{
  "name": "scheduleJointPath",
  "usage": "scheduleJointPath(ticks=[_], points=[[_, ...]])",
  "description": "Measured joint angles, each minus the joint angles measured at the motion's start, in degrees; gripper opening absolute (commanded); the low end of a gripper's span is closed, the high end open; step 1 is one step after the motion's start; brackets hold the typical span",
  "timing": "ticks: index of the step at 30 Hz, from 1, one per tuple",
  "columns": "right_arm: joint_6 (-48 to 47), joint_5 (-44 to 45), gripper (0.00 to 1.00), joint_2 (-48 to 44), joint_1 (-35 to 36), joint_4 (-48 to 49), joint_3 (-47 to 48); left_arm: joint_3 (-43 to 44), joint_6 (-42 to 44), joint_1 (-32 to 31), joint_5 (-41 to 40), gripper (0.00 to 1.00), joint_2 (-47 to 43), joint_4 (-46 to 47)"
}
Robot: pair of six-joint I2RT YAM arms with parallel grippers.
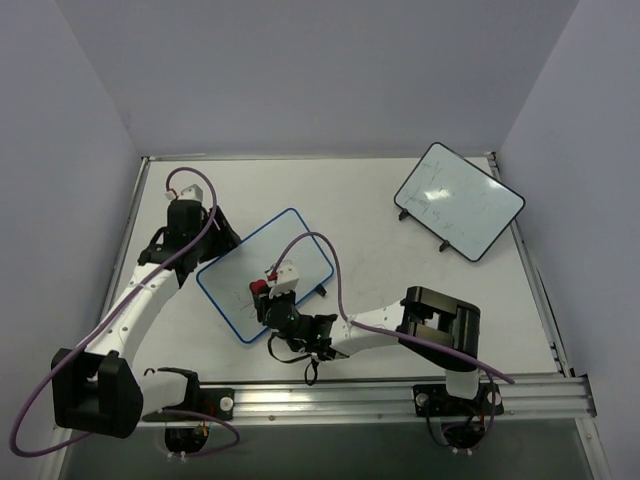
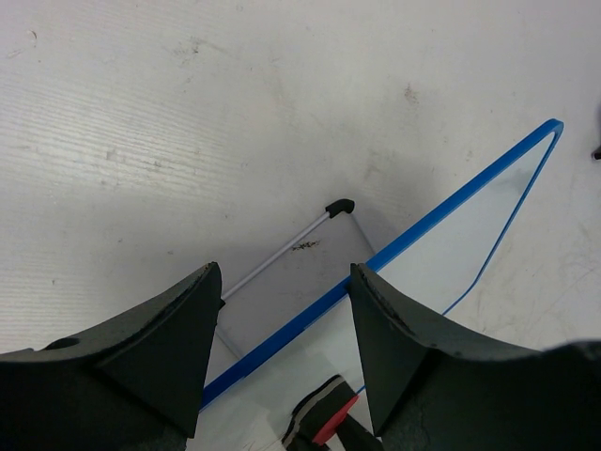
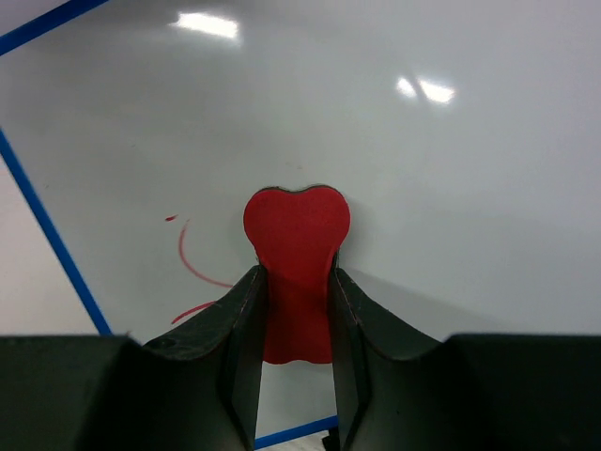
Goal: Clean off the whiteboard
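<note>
Whiteboard (image 1: 235, 272), blue-framed, sits left of centre on table (image 1: 390, 260). Left gripper (image 2: 282, 277) at its far-left edge, jaws apart, blue frame running between them; contact unclear. Right gripper (image 3: 293, 277) clamped on red heart-shaped eraser (image 3: 297, 221) against the board, red stroke (image 3: 192, 268) just left of it. Black-framed board (image 1: 458, 200) far right, well apart

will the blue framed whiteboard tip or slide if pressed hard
Likely skids or tips easily: the whiteboard stands tilted on a thin leg with a small black foot. It looks thin, so probably light and slightly flexible. The open left gripper straddling its edge may brace it.
</note>
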Motion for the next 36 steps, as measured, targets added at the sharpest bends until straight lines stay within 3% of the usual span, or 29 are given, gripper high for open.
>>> scheduleJointPath(ticks=[13, 25, 36], points=[[-0.5, -1.0, 0.00, 1.2, 0.9, -1.1, 2.2, 0.0, 0.0, -0.7, 0.4, 0.66, 0.0, -0.5], [1.7, -3.1, 0.00, -4.5, -8.8, -1.6, -4.9, -0.1, 0.1, -1.0, 0.5, 0.66, 0.0, -0.5], [-1.8, 0.5, 0.00, -1.8, -5.9, -6.6, 1.0, -0.1, 0.2, -1.0, -0.1, 0.66, 0.0, -0.6]])
